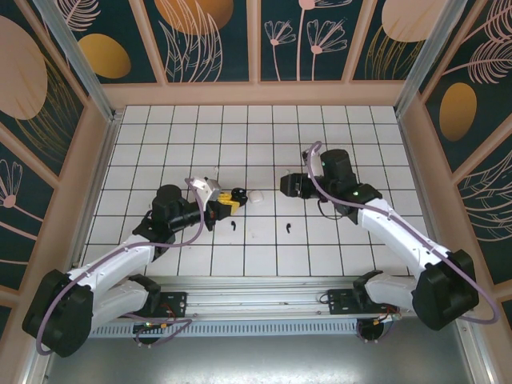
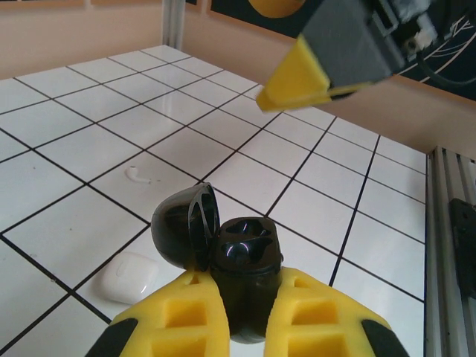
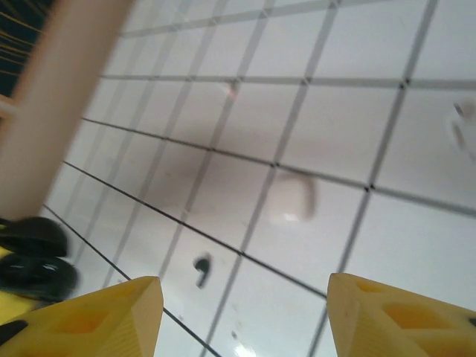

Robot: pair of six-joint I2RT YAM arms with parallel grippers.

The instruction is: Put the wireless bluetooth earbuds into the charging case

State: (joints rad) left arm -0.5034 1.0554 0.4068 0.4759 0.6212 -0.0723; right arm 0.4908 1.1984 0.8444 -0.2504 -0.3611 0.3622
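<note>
The left gripper (image 1: pixel 226 202) is clamped on the black charging case (image 2: pixel 245 256), its yellow fingers (image 2: pixel 186 320) pressing the body from both sides. The case stands upright with its lid (image 2: pixel 184 223) swung open to one side (whether anything sits in the dark wells cannot be told). The left arm reaches from its base forward and to the right, forearm low over the tiled floor (image 1: pixel 184 144), wrist pointing toward the middle.

Just beside the held case lies a white case (image 1: pixel 256 195), closed, flat on the tiles. A black earbud (image 1: pixel 233 226) lies loose on the near side of the left gripper. A second black earbud (image 1: pixel 287 230) lies further right, well apart from the first. In the left wrist view a white earbud (image 2: pixel 137 175) rests on a tile beyond the white case.

The right gripper (image 3: pixel 243 286) is spread wide with nothing between its fingers, raised above the floor and facing the left one across the white case. The right arm slants inward from its base, with its wrist turned left.
</note>
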